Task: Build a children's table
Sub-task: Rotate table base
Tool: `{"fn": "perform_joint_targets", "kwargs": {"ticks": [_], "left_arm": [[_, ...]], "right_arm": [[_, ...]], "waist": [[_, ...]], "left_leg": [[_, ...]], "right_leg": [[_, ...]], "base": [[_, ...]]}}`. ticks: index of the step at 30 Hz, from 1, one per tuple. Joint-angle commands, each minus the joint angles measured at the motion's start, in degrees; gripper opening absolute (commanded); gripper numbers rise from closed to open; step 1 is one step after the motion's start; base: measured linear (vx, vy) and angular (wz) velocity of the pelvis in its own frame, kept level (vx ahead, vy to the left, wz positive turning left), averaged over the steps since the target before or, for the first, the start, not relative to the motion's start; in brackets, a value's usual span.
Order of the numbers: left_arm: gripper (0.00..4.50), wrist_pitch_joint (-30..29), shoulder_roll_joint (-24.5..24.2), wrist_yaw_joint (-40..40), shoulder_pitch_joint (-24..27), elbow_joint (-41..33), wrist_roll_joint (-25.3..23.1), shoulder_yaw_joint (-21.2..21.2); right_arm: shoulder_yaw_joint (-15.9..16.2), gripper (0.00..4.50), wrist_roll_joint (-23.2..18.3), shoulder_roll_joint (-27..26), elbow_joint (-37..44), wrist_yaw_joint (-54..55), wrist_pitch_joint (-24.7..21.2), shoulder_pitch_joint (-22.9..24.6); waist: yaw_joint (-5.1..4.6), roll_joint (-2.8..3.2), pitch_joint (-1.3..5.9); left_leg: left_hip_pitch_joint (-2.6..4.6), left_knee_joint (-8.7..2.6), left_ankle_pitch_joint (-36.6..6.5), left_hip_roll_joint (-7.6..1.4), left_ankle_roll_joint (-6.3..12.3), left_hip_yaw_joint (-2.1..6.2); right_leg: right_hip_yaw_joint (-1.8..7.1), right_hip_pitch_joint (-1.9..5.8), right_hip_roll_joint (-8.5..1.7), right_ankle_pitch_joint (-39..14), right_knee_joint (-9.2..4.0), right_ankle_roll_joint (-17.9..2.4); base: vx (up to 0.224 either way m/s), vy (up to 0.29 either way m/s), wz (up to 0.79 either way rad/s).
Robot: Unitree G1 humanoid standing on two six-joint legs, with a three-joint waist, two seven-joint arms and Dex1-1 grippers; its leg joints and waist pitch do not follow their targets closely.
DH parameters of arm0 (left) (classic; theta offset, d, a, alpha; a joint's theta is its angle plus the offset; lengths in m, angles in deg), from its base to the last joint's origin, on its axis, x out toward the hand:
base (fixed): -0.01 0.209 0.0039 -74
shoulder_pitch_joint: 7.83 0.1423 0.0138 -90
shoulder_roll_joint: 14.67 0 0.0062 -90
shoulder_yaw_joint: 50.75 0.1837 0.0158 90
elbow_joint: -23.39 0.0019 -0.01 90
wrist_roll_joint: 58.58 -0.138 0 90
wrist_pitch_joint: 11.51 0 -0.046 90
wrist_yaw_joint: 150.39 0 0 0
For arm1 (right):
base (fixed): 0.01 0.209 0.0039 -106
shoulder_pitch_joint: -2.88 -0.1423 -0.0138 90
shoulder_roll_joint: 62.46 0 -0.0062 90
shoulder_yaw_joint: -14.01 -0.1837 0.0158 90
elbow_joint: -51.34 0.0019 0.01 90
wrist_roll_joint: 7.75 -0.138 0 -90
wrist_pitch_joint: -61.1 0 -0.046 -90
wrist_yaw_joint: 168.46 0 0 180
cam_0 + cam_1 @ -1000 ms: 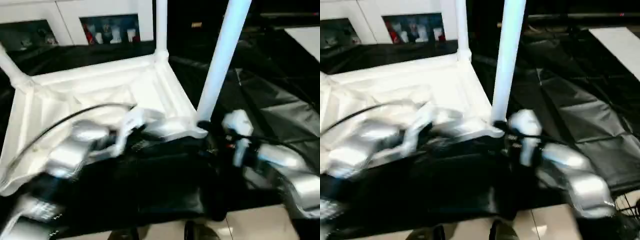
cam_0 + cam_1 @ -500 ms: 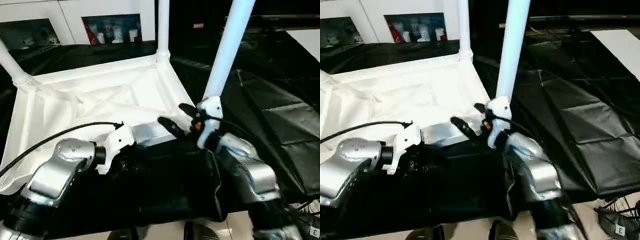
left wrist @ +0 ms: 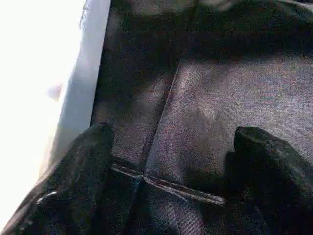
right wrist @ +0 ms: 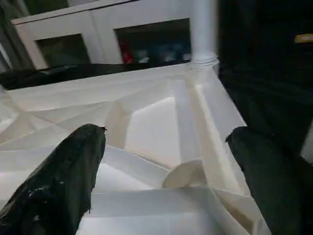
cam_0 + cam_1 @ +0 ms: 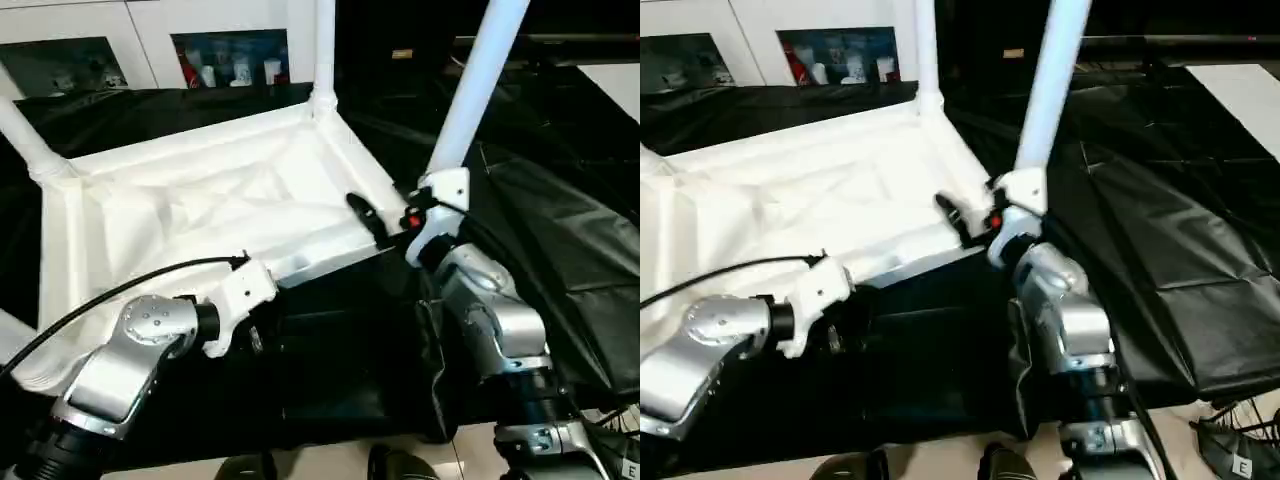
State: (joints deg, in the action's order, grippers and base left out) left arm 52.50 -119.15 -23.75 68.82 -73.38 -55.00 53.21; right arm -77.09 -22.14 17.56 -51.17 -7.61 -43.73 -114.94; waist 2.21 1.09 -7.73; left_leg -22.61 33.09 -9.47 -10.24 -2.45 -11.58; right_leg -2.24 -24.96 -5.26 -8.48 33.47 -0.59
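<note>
Lab-like room: black sheeting [image 5: 560, 220] over work surface, white display cabinet [image 5: 150, 45] behind.

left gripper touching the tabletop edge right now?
Apart. In the left wrist view both fingers of the left gripper stand wide open over the black cloth.

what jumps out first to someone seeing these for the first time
The upside-down white tabletop dominates, lying ribbed side up on a black cloth, with white legs standing up from its corner sockets. The right gripper hovers open over the near right corner, where another leg rises. The left gripper is open above the black cloth beside the tabletop's near edge.
</note>
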Motion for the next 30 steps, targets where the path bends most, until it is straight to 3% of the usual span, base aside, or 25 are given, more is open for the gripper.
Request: {"fn": "perform_joint_targets", "kwargs": {"ticks": [1,6,9,13,18,19,23,27,29,30], "left_arm": [[4.46,-0.1,-1.2,0.7,0.6,-0.3,-0.8,0.1],[4.46,0.7,-1.5,1.5,1.6,-0.3,-2.1,1.2],[4.46,1.4,-1.4,1.9,1.7,0.2,-2.4,1.3],[4.46,1.8,-1.7,1.9,2.0,0.2,-2.5,1.5],[4.46,2.5,-2.2,2.0,2.7,0.0,-2.4,1.2],[4.46,2.6,-2.3,2.0,2.8,-0.1,-2.4,1.2],[4.46,5.3,-2.9,1.6,4.1,0.1,-2.0,0.5],[4.46,6.6,-3.2,0.3,5.9,-0.8,0.2,-1.1],[4.46,6.3,-3.5,0.4,6.5,-1.4,0.4,-1.3],[4.46,5.6,-3.1,0.8,6.6,-2.1,0.9,-1.6]], "right_arm": [[-3.8,4.48,0.7,1.8,-1.5,2.3,1.4,-0.6],[-7.1,4.48,1.2,5.5,-6.0,4.3,4.0,-2.7],[-8.7,4.48,1.2,7.5,-8.0,4.7,4.9,-3.9],[-10.0,4.48,1.6,9.7,-10.1,4.7,6.0,-4.8],[-10.9,4.48,1.9,12.1,-13.5,5.1,8.0,-6.0],[-11.0,4.48,2.0,12.2,-13.7,5.1,8.1,-6.1],[-12.0,4.48,2.0,13.8,-16.0,5.0,9.4,-7.0],[-11.3,4.48,0.8,14.4,-14.0,1.1,7.5,-5.3],[-8.5,4.48,0.8,15.3,-11.3,-3.9,6.0,-3.0],[-5.5,4.48,1.3,16.3,-9.0,-8.1,4.9,-0.9]], "waist": [[-0.24,-0.25,4.49],[-0.12,-0.22,4.39],[0.03,-0.33,4.43],[-0.02,-0.71,4.36],[-0.48,-0.93,4.34],[-0.74,-1.1,4.28],[-0.82,-1.18,4.18],[-0.76,-1.43,4.15],[-0.69,-1.4,4.1],[-0.66,-1.44,3.99]], "left_leg": [[1.7,-3.82,-9.2,-2.08,2.9,0.78],[2.03,-3.73,-10.3,-2.09,2.64,0.62],[1.75,-3.61,-8.9,-1.98,3.33,0.62],[1.41,-3.55,-8.4,-1.92,3.9,0.69],[1.21,-3.42,-8.7,-1.82,4.43,0.75],[0.83,-3.41,-8.5,-1.72,4.51,0.87],[1.07,-3.2,-9.9,-1.77,4.55,0.68],[0.92,-3.27,-9.7,-1.94,5.15,0.75],[1.18,-3.29,-10.2,-2.04,5.32,0.72],[1.13,-3.37,-10.6,-2.12,5.36,0.7]], "right_leg": [[2.11,2.82,-1.95,-12.5,-2.92,-11.3],[2.18,2.54,-1.78,-13.4,-3.14,-11.0],[2.09,2.66,-1.7,-11.2,-2.89,-11.4],[2.03,2.86,-1.83,-12.1,-2.92,-11.1],[1.88,2.91,-1.9,-13.2,-2.97,-11.0],[1.81,3.19,-1.93,-13.5,-2.92,-10.9],[1.91,2.79,-1.86,-15.1,-3.11,-10.8],[1.87,2.85,-1.85,-14.7,-2.93,-11.0],[1.83,2.67,-1.64,-14.9,-2.94,-10.9],[1.84,2.66,-1.6,-15.0,-3.02,-10.8]], "base": [[0.0,0.0,0.0],[0.0,0.0,0.0],[0.0,0.0,0.0],[0.0,0.0,0.0],[0.0,0.0,0.0],[0.0,0.0,0.0],[0.0,0.0,0.0],[0.0,0.0,0.0],[0.0,0.0,0.0],[0.0,0.0,0.0]]}}
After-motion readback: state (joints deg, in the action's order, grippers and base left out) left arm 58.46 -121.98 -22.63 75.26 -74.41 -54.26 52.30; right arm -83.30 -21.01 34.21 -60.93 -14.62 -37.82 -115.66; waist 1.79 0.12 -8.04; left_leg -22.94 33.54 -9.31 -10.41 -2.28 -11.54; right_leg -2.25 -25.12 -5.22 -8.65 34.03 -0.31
